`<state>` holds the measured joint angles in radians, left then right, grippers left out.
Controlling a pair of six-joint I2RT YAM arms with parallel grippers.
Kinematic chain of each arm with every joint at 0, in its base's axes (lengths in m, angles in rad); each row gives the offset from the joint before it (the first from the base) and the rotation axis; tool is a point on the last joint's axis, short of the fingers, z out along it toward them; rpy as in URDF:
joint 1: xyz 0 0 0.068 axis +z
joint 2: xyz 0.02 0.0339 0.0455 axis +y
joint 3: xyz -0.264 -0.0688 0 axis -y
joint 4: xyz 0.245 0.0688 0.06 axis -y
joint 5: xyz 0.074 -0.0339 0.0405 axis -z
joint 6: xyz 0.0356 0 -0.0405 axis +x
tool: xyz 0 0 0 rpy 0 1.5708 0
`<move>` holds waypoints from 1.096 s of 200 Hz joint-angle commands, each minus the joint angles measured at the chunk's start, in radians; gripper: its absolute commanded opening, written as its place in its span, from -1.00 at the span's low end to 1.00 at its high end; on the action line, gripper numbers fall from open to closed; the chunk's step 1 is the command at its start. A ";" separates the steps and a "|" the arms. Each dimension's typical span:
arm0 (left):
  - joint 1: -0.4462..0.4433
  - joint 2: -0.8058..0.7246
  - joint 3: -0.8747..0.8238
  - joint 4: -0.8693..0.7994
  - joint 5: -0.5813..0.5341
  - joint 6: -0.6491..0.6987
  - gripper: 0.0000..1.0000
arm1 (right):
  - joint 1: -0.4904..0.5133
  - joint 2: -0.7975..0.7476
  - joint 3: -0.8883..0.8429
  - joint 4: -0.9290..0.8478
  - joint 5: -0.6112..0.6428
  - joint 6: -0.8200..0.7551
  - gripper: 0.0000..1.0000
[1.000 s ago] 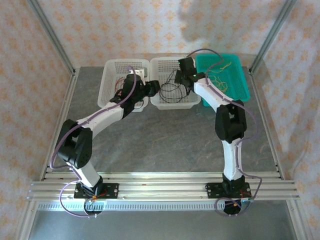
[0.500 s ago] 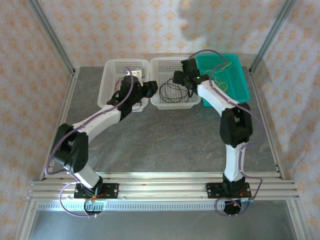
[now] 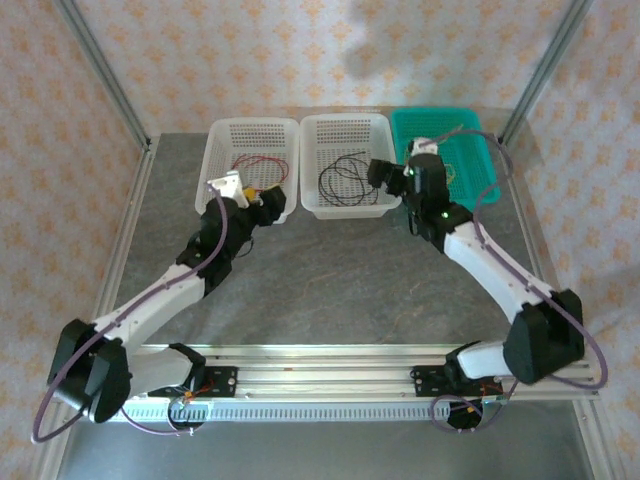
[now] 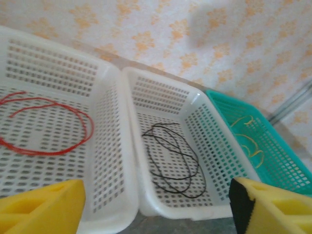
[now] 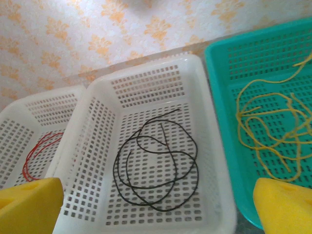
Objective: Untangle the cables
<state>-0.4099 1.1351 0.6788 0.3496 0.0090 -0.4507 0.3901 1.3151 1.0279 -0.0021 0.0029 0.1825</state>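
Observation:
A red cable [image 3: 256, 163] lies loose in the left white basket [image 3: 222, 150]. A black cable [image 3: 346, 180] is coiled in the middle white basket [image 3: 345, 125], and a yellow cable [image 3: 458, 165] rests in the teal basket [image 3: 485, 170]. My left gripper [image 3: 272, 198] hangs open at the near rim of the left basket, empty. In the left wrist view the red cable [image 4: 48, 124], black cable [image 4: 175, 161] and left gripper [image 4: 156, 214] show. My right gripper [image 3: 384, 176] is open and empty by the middle basket's near right corner. The right wrist view shows the black cable [image 5: 156, 170], yellow cable [image 5: 273, 131] and right gripper [image 5: 156, 209].
The three baskets stand side by side at the table's far edge, against the patterned wall. Grey tabletop [image 3: 340, 270] stretches between baskets and arm bases. Metal frame posts [image 3: 105, 75] rise at the back corners.
Both arms have drawn back toward the near side and spread outward. Both grippers stayed by the baskets and now sit at the near rims, empty.

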 commanded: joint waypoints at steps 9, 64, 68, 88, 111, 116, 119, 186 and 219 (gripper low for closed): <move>0.008 -0.136 -0.115 0.089 -0.156 0.044 0.75 | 0.001 -0.167 -0.176 0.152 0.136 0.020 0.99; 0.011 -0.283 -0.285 0.145 -0.383 0.125 0.99 | 0.001 -0.398 -0.528 0.393 0.373 0.007 0.99; 0.011 -0.287 -0.299 0.162 -0.385 0.144 0.98 | 0.000 -0.408 -0.544 0.402 0.390 0.003 0.99; 0.011 -0.314 -0.379 0.257 -0.424 0.229 0.99 | 0.000 -0.425 -0.589 0.408 0.451 -0.013 0.99; 0.010 -0.331 -0.473 0.359 -0.493 0.320 0.99 | -0.009 -0.417 -0.606 0.397 0.494 -0.030 0.99; 0.011 -0.331 -0.485 0.364 -0.510 0.336 0.98 | -0.012 -0.416 -0.612 0.404 0.498 -0.034 0.99; 0.012 -0.330 -0.489 0.365 -0.520 0.344 0.99 | -0.014 -0.416 -0.617 0.410 0.499 -0.039 0.99; 0.056 -0.275 -0.553 0.440 -0.619 0.444 0.99 | -0.093 -0.417 -0.799 0.571 0.484 -0.103 0.99; 0.115 -0.189 -0.583 0.515 -0.602 0.454 0.99 | -0.167 -0.375 -0.885 0.681 0.439 -0.108 0.99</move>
<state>-0.3294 0.8921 0.1196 0.7609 -0.5682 -0.0387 0.2653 0.9173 0.2016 0.5518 0.4549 0.0914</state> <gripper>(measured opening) 0.994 0.995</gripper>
